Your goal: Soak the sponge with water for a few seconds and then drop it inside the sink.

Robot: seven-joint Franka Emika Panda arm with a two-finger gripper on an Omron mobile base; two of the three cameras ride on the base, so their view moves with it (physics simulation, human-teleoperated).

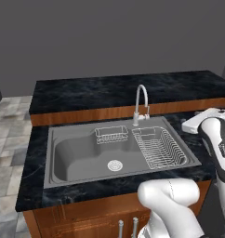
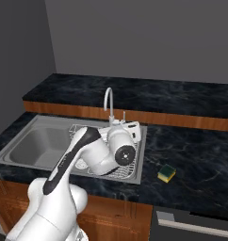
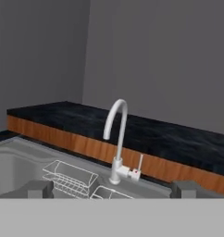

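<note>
Sink (image 1: 58, 153): set into the counter (image 2: 191, 155) ahead of my base. Faucet (image 1: 141, 104): behind the basin, at its back rim. Small wire basket (image 1: 111, 135): in the basin against the back wall, left of the dish rack (image 1: 158, 146), which fills the basin's right side. Drain (image 1: 115, 165): in the basin floor, before the basket. Sponge (image 2: 166, 172): on the counter, right of the sink, near the front edge. My gripper (image 3: 111, 187): before the faucet, above the rack.

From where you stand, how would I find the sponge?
Start at the big grey sink and move right past the wire dish rack onto the black counter. The sponge lies near the front edge: a small yellow block with a dark green top.
</note>
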